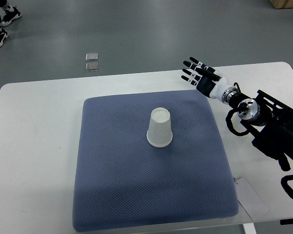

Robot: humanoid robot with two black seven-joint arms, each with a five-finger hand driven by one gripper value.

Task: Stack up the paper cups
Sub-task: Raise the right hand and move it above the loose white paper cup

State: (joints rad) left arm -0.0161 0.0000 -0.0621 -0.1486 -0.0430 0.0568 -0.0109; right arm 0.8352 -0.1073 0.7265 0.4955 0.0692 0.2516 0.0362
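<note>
Cup [159, 128] upside down, near centre of blue mat [112, 195], slightly toward far edge. Looked like single cup; nested stack not ruled out. Mat spread over middle of white table [29, 146]. Right hand [199, 74] over table's far edge, just past mat's far right corner, fingers spread, empty, well apart from cup. Two small squares [92, 61] on floor beyond far edge.

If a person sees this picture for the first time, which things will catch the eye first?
First, the white paper cup standing upside down near the middle of the dark blue textured mat. Next, the robot's black and white right hand, fingers spread and empty, over the white table beyond the mat's far right corner.
</note>
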